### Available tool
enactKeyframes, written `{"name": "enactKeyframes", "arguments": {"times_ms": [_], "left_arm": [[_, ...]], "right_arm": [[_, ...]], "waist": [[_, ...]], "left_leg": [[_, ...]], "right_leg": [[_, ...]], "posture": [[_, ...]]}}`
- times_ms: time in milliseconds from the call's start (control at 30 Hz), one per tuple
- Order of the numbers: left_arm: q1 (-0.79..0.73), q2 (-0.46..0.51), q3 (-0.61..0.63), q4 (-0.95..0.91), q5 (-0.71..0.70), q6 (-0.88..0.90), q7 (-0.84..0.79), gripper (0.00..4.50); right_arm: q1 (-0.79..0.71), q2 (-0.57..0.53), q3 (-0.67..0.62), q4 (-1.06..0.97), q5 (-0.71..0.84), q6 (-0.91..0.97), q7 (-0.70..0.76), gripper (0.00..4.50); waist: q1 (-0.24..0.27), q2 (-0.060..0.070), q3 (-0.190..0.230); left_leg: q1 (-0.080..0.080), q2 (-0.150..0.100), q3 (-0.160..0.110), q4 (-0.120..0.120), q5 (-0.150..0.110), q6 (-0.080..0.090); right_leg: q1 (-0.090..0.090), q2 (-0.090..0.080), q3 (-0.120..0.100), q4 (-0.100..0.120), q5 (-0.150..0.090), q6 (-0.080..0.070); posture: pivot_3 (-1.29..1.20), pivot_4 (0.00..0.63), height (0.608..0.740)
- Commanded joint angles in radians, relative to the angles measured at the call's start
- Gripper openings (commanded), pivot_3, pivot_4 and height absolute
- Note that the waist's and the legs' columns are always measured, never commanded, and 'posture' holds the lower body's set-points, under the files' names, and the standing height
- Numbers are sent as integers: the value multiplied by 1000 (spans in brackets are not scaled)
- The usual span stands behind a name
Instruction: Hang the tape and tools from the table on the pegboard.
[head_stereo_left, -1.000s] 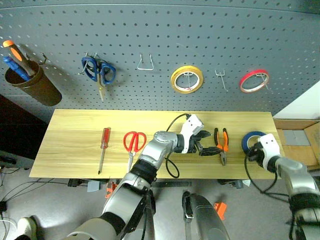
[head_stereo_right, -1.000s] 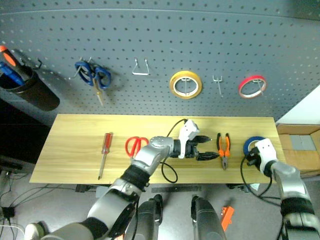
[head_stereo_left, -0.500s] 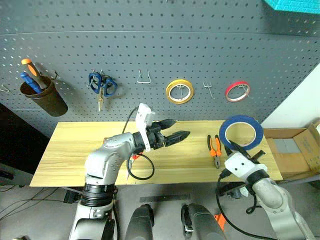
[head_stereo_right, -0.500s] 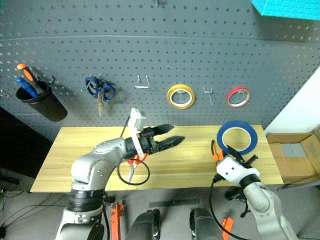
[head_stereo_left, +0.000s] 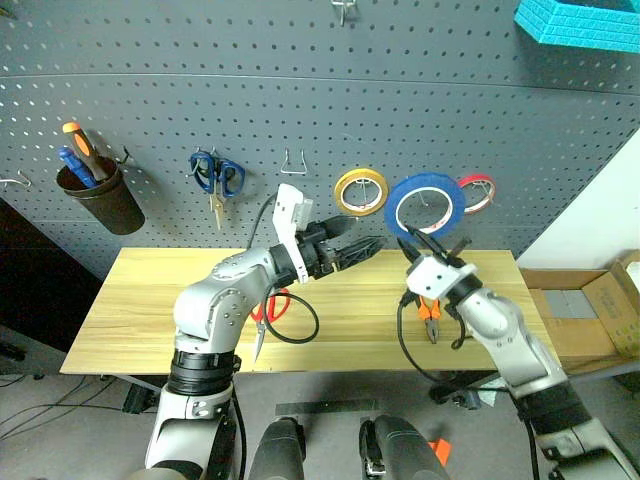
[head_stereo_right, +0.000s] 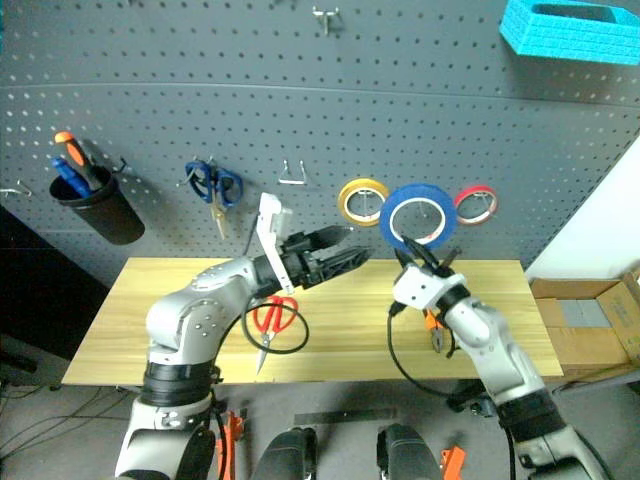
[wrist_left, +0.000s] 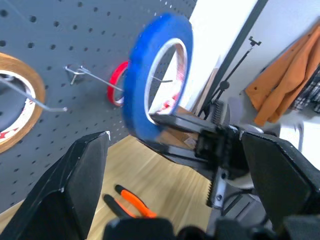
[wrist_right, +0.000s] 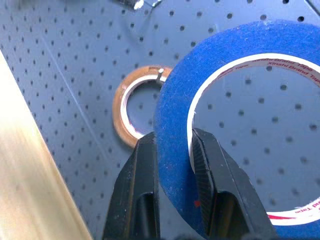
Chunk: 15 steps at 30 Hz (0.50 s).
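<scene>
Right pincer (head_stereo_left: 428, 262) is clamped on the blue tape (head_stereo_left: 425, 204), pinching the ring's lower rim and holding it upright in front of the pegboard (head_stereo_left: 300, 90), between the yellow roll (head_stereo_left: 361, 191) and the red roll (head_stereo_left: 476, 192) (it overlaps the red one as seen from the head). The right wrist view shows the two black fingers (wrist_right: 145, 185) either side of the band, w/ the yellow roll beyond.

Left pincer (head_stereo_left: 362, 247) is spread wide and holds nothing, raised above the surface (head_stereo_left: 140, 300), pointing toward the tape.

Still lying on the surface: red-handled scissors (head_stereo_left: 270, 312) under the left arm, and orange-and-black pliers (head_stereo_left: 432, 316) just below the right wrist.

On the board further left: blue-handled scissors (head_stereo_left: 216, 178), an empty wire hook (head_stereo_left: 291, 161), and a dark cup (head_stereo_left: 98, 193) w/ orange and blue screwdrivers.
</scene>
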Motion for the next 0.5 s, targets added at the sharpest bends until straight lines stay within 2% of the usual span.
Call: {"name": "enactKeyframes", "arguments": {"times_ms": [33,200,333,433,500], "left_arm": [[-20,-1,-14,5,4,-51,-7,4500],[-19,0,-29,24,5,-73,-8,4500],[-30,-7,-39,33,1,-80,-2,4500],[-34,-10,-44,38,3,-87,-1,4500],[-35,-9,-44,40,2,-89,0,4500]], "right_arm": [[-59,-39,-30,79,57,-77,55,398],[-135,-30,-34,187,196,-38,225,398],[-182,-26,-28,212,279,100,377,398],[-211,-21,-54,233,308,140,395,398],[-224,-19,-78,248,323,164,384,1119]], "waist": [[0,0,0],[-3,0,0],[-4,0,0],[-3,0,0],[-1,0,0]], "left_leg": [[0,0,0,0,0,0],[0,1,1,0,0,0],[2,1,1,0,0,0],[2,2,1,0,1,1],[2,2,1,0,1,1]], "right_leg": [[0,0,0,0,0,0],[0,0,1,1,0,0],[0,1,1,3,0,0],[1,1,1,3,1,-1],[1,1,1,3,1,-1]], "posture": [[9,117,740],[9,127,740],[10,137,740],[14,142,740],[15,145,740]]}}
